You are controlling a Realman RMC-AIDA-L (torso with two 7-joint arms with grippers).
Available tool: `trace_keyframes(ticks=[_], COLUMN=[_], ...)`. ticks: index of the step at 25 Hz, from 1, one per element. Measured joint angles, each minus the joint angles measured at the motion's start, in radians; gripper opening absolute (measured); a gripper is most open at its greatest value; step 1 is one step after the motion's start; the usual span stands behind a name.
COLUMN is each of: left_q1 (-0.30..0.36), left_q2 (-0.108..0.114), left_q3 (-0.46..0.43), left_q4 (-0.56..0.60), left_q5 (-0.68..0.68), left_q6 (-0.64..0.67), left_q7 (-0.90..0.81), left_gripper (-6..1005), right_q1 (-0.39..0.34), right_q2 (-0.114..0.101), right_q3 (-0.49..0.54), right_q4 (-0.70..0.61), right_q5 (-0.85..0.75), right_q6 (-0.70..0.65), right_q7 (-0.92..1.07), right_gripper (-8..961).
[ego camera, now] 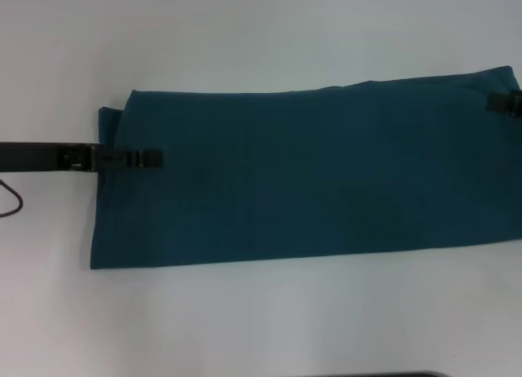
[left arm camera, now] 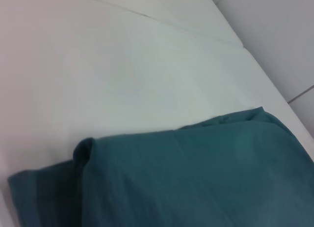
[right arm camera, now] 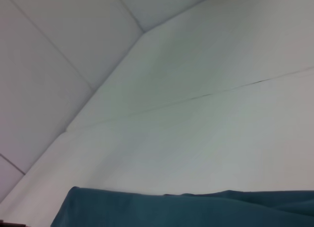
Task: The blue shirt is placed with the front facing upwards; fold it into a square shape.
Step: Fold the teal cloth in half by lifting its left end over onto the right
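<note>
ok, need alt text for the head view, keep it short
A blue shirt lies folded into a long band across a white table. The left gripper reaches over its left end; the right gripper sits at the far right corner.

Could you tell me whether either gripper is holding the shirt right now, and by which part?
It cannot be told. The left gripper sits over the blue shirt at its left end, the right gripper at its right end.
</note>
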Motion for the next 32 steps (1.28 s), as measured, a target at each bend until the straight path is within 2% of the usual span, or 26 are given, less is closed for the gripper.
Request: trace_keyframes(ticks=[15, 32], left_q1=[0.040, 0.028], left_q2=[0.033, 0.024], left_q3=[0.001, 0.052], left_q4=[0.032, 0.056], left_q5=[0.026, 0.051], left_q6=[-0.002, -0.036], left_q7=[-0.008, 0.002], left_gripper=[829, 829], right_q1=[0.026, 0.029], right_q2=[0.018, 0.018], right_q3=[0.001, 0.004], right_q4=[0.004, 0.004], right_q5=[0.007, 0.021], right_q6=[0.015, 0.013], right_q7=[0.008, 0.013], right_gripper=[885, 882])
